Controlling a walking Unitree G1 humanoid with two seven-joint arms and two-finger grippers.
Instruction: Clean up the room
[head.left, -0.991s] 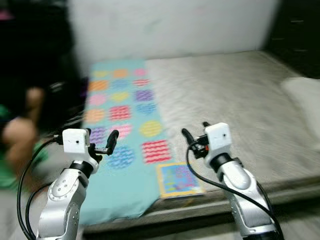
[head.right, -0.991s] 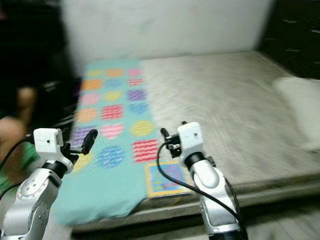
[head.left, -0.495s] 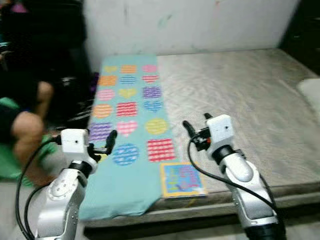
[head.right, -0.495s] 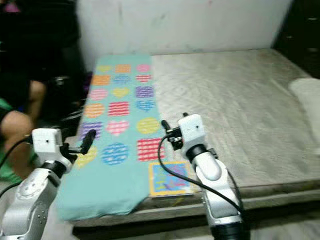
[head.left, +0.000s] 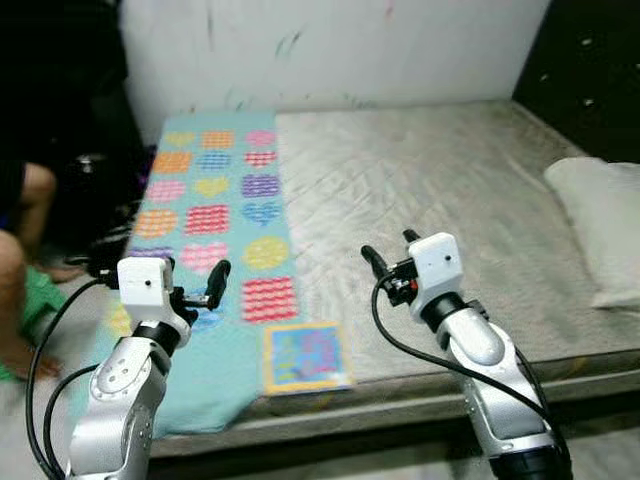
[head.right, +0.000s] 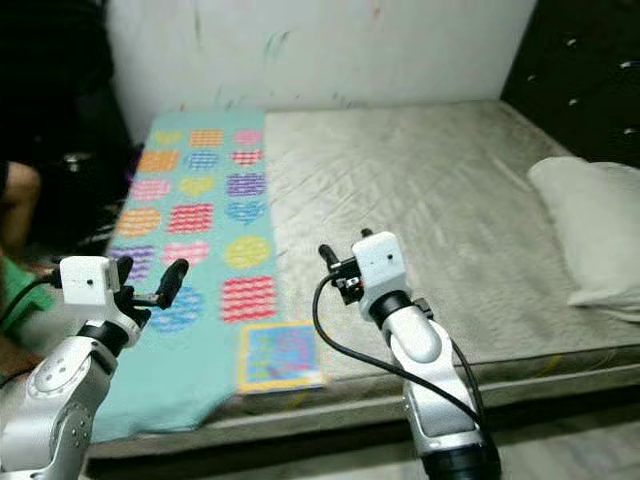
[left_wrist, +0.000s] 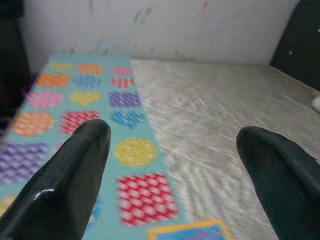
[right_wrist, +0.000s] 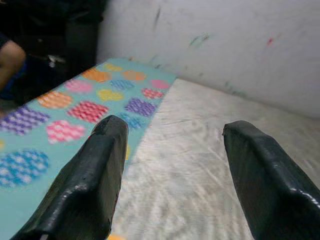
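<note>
While I stand at the mattress (head.left: 450, 190) foot edge: left gripper (head.left: 190, 290) wide, empty; right gripper (head.left: 388, 258) wide, empty. Patterned blanket (head.left: 215, 200) along left edge; picture book (head.left: 303, 355) at foot edge. Risk: a careless nudge could tip the book off; person's leg (head.left: 20, 250) nearby.

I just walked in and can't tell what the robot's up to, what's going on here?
The robot stands at the side of a bare mattress, handling nothing. Its left gripper and right gripper are both open and raised over the near edge. A teal blanket with coloured shapes covers the left strip, a square picture book lies near the edge, and a pillow sits at right. A person's leg shows at left.
</note>
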